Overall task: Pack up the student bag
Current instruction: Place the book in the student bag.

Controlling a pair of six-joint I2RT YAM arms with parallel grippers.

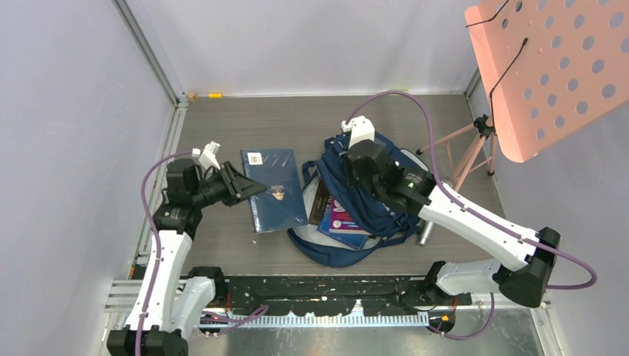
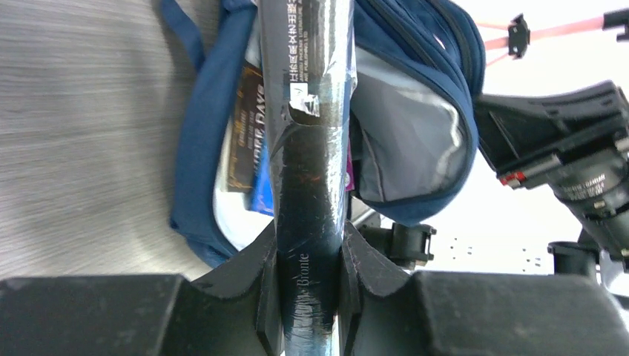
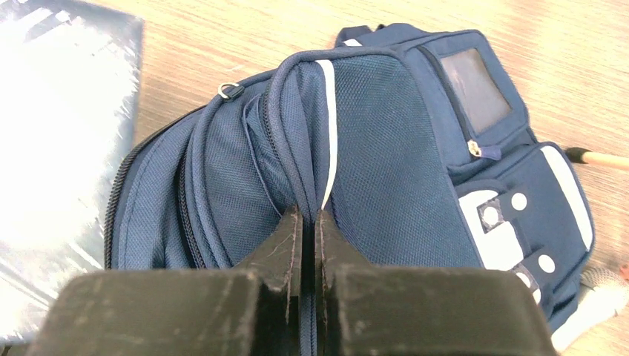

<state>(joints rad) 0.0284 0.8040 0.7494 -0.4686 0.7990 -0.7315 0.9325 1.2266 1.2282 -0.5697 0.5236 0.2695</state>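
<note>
The student bag (image 1: 334, 256) is a navy backpack lying open at the middle of the table, with books (image 1: 345, 219) showing in its mouth. My right gripper (image 3: 308, 222) is shut on a fold of the bag's (image 3: 386, 170) top edge beside a white stripe; from above it (image 1: 350, 172) sits over the bag's upper left. My left gripper (image 2: 308, 259) is shut on the spine of a dark blue book (image 2: 308, 148), which points at the bag's opening (image 2: 415, 111). From above, that book (image 1: 274, 189) hangs left of the bag, held by the left gripper (image 1: 251, 187).
A pink perforated board (image 1: 549, 67) on a pink tripod (image 1: 460, 148) stands at the back right. A silver cylinder (image 1: 426, 233) lies against the bag's right side. Grey walls close in the table on the left and at the back.
</note>
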